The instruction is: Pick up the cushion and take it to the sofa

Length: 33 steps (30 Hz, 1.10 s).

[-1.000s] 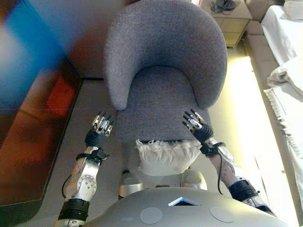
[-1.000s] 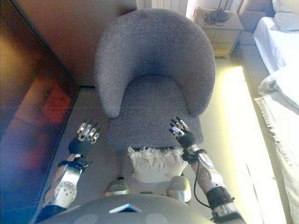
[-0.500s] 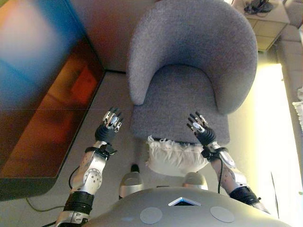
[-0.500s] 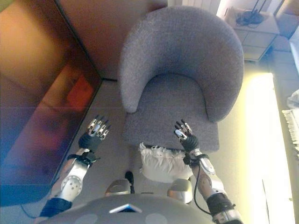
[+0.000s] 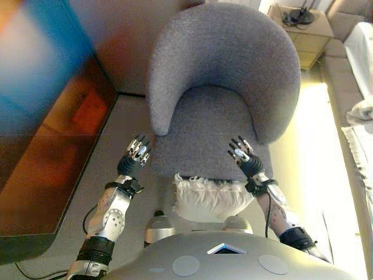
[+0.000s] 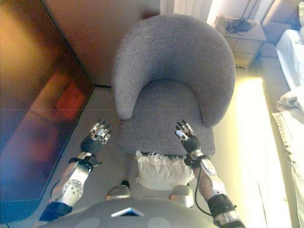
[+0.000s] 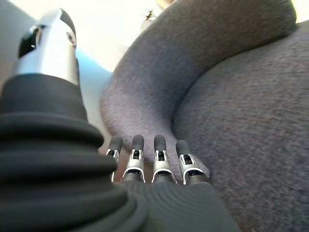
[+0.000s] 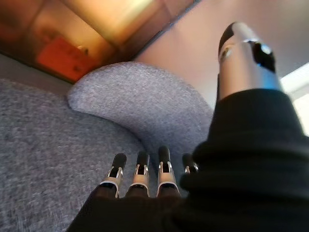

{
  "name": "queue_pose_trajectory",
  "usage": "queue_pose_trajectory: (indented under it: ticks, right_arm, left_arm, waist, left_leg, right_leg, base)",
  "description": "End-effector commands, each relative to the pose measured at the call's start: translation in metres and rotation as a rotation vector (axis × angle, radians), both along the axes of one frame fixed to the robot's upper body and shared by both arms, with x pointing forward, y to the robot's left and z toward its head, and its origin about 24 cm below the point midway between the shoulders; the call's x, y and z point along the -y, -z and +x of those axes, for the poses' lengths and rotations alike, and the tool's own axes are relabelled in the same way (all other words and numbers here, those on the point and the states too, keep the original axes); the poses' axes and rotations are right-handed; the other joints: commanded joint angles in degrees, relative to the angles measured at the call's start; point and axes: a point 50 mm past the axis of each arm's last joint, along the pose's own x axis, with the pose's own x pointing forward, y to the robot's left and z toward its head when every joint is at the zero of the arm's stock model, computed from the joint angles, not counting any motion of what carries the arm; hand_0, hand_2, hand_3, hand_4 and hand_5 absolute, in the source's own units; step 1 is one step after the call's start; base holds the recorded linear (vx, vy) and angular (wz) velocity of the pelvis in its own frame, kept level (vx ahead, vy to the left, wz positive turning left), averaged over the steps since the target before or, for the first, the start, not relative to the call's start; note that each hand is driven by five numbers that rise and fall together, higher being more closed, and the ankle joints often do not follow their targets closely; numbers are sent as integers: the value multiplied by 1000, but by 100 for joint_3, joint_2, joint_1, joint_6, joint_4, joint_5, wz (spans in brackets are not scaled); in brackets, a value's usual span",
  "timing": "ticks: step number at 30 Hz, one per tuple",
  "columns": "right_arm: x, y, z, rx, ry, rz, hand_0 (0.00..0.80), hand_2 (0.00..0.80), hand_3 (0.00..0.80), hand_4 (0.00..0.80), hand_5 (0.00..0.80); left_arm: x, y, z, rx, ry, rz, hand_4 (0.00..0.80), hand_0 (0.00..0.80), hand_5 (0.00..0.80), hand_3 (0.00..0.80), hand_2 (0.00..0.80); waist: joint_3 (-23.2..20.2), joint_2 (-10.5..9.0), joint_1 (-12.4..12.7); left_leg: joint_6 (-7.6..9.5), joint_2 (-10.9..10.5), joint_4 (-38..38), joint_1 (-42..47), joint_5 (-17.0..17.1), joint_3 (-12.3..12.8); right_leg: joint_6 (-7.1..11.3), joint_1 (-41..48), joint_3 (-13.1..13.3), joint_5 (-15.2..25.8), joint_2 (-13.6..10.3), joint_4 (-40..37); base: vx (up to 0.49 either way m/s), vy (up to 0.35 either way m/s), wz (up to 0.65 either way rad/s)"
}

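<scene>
The white cushion [image 5: 210, 198] with a fringed edge lies just before the front edge of the grey armchair's seat [image 5: 205, 137], close to my body. Neither hand touches it. My left hand [image 5: 136, 156] is open, fingers straight, by the seat's front left corner. My right hand [image 5: 243, 158] is open over the seat's front right corner, above the cushion's right end. The left wrist view shows straight fingers [image 7: 154, 164] before the chair's arm [image 7: 231, 111]. The right wrist view shows straight fingers [image 8: 140, 176] over the seat [image 8: 43, 145]. Both hands are empty.
A large dark glossy screen [image 5: 52, 134] stands close on the left. A wooden nightstand [image 5: 303, 29] stands behind the chair at the right. A bed with white linen [image 5: 361, 111] runs along the right edge, with a strip of pale floor [image 5: 315, 157] between it and the chair.
The whole view has swung sideways and back, so the camera moved. Both hands keep the same open pose beside the chair's front; the cushion lies where it was.
</scene>
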Motion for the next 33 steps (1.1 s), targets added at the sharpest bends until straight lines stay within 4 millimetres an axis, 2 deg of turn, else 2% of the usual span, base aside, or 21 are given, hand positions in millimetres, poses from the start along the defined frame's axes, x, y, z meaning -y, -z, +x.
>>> queue_pose_trajectory:
  ticks: [1,3,6,8,9,10,11,12,14,17,20,23,33]
  right_arm:
    - [-12,-20,14,112,-42,34,0,0,0,0,0]
    - [-13,-23,20,126,-64,32,0,0,0,0,0]
    - [-7,-26,24,123,-96,-6,0,0,0,0,0]
    - [-5,-29,24,123,-94,-11,0,0,0,0,0]
    - [-1,-29,22,115,-78,-7,0,0,0,0,0]
    - [4,-27,19,115,-53,-3,0,0,0,0,0]
    - [6,-27,17,120,-41,-6,0,0,0,0,0]
    - [8,-27,16,130,-26,-16,0,0,0,0,0]
    - [8,-25,15,136,-19,-26,0,0,0,0,0]
    - [8,-25,14,136,-4,-6,0,0,0,0,0]
    - [4,-23,12,118,-13,4,0,0,0,0,0]
    - [0,-22,11,106,-26,6,0,0,0,0,0]
    - [-2,-21,12,98,-19,14,0,0,0,0,0]
  left_arm:
    - [-13,-26,18,134,-30,28,0,0,0,0,0]
    - [-15,-28,19,129,-48,17,0,0,0,0,0]
    - [-23,-24,13,98,-103,22,0,0,0,0,0]
    - [-25,-25,13,101,-106,-14,0,0,0,0,0]
    - [-24,-23,12,94,-109,-17,0,0,0,0,0]
    - [-20,-20,12,92,-97,-11,0,0,0,0,0]
    - [-18,-19,12,99,-83,-20,0,0,0,0,0]
    - [-14,-20,12,110,-61,-30,0,0,0,0,0]
    - [-12,-20,12,114,-51,-27,0,0,0,0,0]
    - [-10,-20,13,124,-42,-4,0,0,0,0,0]
    - [-13,-23,11,132,-52,-8,0,0,0,0,0]
    - [-15,-24,9,128,-64,-24,0,0,0,0,0]
    - [-9,-23,11,113,-29,-21,0,0,0,0,0]
  waist:
    - [107,-23,20]
    - [131,-48,-11]
    - [111,-14,-56]
    - [110,2,-72]
    - [117,17,-82]
    - [108,2,-77]
    - [95,2,-85]
    - [60,21,-79]
    - [27,58,-97]
    - [-13,87,-119]
    - [-72,85,-89]
    - [-105,73,-39]
    - [-157,56,0]
  left_leg:
    - [257,266,724,-325,-212,-358]
    - [65,515,766,-320,-216,-396]
    - [-181,1150,718,-214,36,-152]
    - [-191,1250,819,-279,244,-211]
    - [-180,1266,994,-375,408,-237]
    - [-128,1164,1098,-483,483,-200]
    - [-91,1075,1043,-504,438,-182]
    - [-26,912,756,-461,343,-160]
    - [12,765,458,-376,321,-207]
    - [-53,718,274,-282,328,-141]
    - [-60,705,164,-138,292,-47]
    - [-34,652,107,-71,241,-62]
    - [-2,660,11,-43,273,-139]
  right_leg:
    - [151,-60,394,1394,-788,-337]
    - [283,-43,456,1523,-726,-764]
    - [364,23,307,1079,-364,-652]
    - [277,73,377,862,-158,-585]
    - [172,153,351,777,-16,-594]
    - [67,293,195,780,59,-730]
    - [40,330,107,803,51,-788]
    - [28,299,61,837,13,-811]
    - [55,242,114,847,-37,-781]
    - [139,296,-11,969,-229,-869]
    - [231,409,-151,1059,-357,-1007]
    - [271,450,-192,1117,-438,-1050]
    - [260,516,-175,1022,-342,-1071]
  base:
    - [127,-366,-20]
    - [104,-377,-9]
    - [50,-255,16]
    - [38,-110,20]
    - [35,-117,14]
    - [23,-108,10]
    - [11,-45,16]
    - [9,52,34]
    - [7,112,37]
    - [23,105,10]
    - [86,62,11]
    - [57,22,-3]
    - [38,-4,-2]
